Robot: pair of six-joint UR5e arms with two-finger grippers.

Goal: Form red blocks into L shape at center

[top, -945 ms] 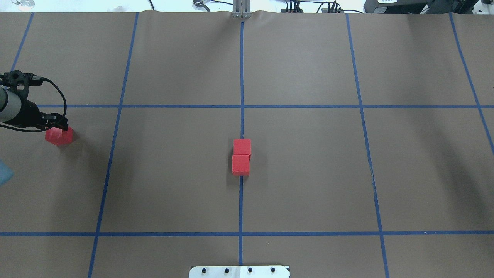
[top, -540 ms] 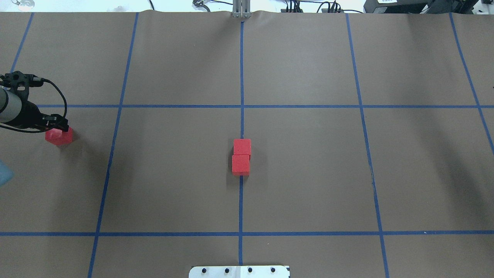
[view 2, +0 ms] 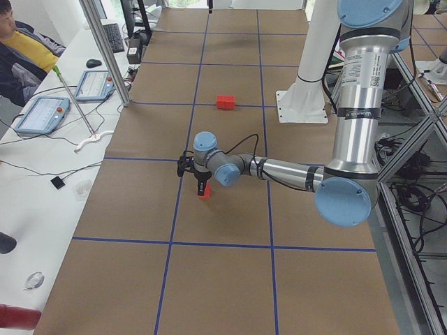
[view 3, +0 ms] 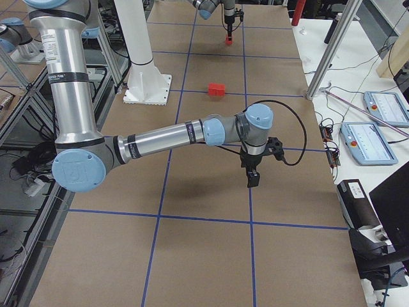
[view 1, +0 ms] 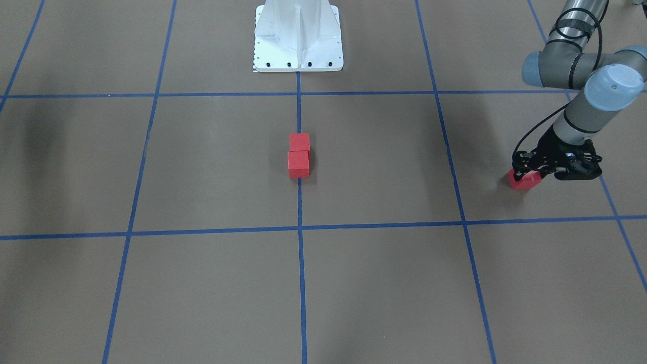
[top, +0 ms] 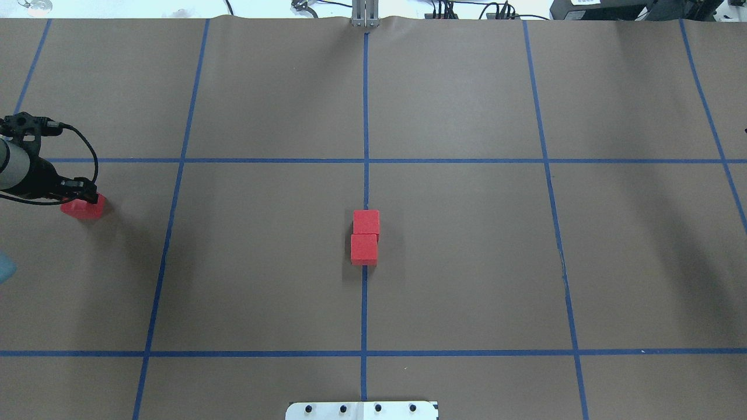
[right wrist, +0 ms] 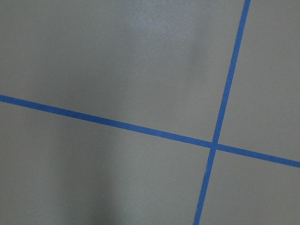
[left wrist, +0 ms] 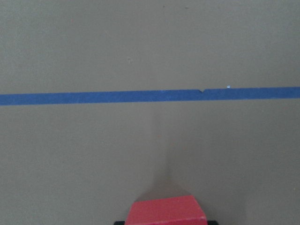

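Two red blocks [top: 366,222] [top: 364,249] sit touching in a line on the middle vertical tape line of the brown floor [top: 467,245]; they also show in the front view [view 1: 299,142] [view 1: 298,164]. The third red block [top: 87,209] is at the far left, between the fingers of my left gripper [top: 80,197], which is shut on it. The front view shows this block [view 1: 523,181] under the left gripper [view 1: 528,169], at or just above the floor. The left wrist view shows its top [left wrist: 166,211]. My right gripper [view 3: 252,179] shows in the right side view and at the top edge of the left one; I cannot tell if it is open.
The white metal base [view 1: 298,35] stands at the robot's side of the middle line. Blue tape lines [top: 365,116] mark a grid. Desks with tablets and a seated operator [view 2: 24,49] are beyond the far edge.
My left gripper and the red block in it have shifted slightly to the left. The two centre blocks have not moved.
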